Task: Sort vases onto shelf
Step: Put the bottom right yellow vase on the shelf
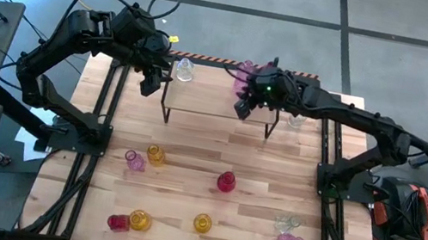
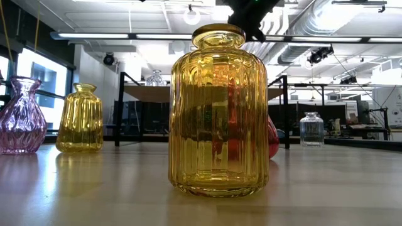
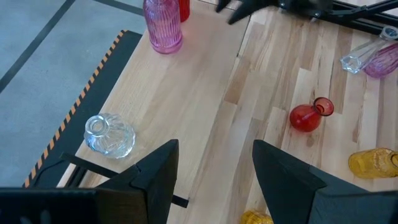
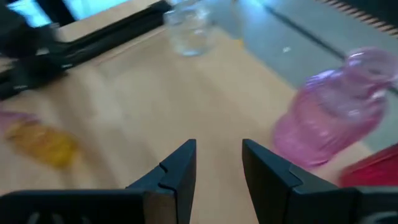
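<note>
Two grippers, left [image 3: 214, 171] and right [image 4: 217, 165], jaws apart and empty, above the shelf [image 1: 214, 94] with vases [image 1: 184, 69]

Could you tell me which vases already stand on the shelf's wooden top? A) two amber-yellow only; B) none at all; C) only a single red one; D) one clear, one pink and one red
D: the left wrist view shows a clear vase, a pink vase and a red vase on the shelf.

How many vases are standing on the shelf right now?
3. A clear vase at the shelf's left far corner; a pink vase and a red vase together near its right far end. The right gripper overhangs that end, so another may be hidden.
</note>
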Action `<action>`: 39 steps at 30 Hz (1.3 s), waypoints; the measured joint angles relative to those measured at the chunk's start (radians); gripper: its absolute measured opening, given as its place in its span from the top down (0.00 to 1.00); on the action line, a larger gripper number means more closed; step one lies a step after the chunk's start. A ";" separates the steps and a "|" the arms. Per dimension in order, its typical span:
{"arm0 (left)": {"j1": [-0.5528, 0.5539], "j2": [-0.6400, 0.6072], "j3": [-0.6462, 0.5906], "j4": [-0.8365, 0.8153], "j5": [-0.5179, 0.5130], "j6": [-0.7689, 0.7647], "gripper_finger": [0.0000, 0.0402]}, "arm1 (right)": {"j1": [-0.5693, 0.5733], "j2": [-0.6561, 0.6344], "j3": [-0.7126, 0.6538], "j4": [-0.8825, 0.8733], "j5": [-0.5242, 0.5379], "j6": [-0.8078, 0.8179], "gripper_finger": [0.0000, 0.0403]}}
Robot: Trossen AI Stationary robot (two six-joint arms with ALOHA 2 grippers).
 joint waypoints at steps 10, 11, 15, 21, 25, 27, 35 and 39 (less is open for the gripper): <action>0.000 0.000 0.000 0.000 0.000 0.000 0.51 | 0.148 0.000 0.023 -0.084 -0.025 0.244 0.71; 0.000 0.000 0.000 0.000 0.000 0.000 0.51 | 0.163 0.000 0.023 -0.075 -0.027 0.262 0.71; 0.000 0.000 0.000 0.000 0.000 0.000 0.51 | 0.222 0.013 0.023 -0.014 -0.033 0.305 0.71; 0.000 0.000 0.000 0.000 0.000 0.000 0.51 | 0.291 0.053 0.023 0.001 -0.033 0.419 0.68; 0.000 0.000 0.000 0.000 0.000 0.000 0.51 | 0.354 0.077 0.022 0.001 -0.043 0.481 0.62; 0.000 0.000 0.000 0.000 0.000 0.000 0.51 | 0.388 0.087 0.022 0.002 -0.044 0.502 0.58; 0.000 0.000 0.000 0.000 0.000 0.000 0.51 | 0.512 0.108 0.021 -0.038 -0.051 0.604 0.47; 0.000 0.000 0.000 0.000 0.000 0.000 0.51 | 0.554 0.153 0.021 -0.027 -0.068 0.605 0.46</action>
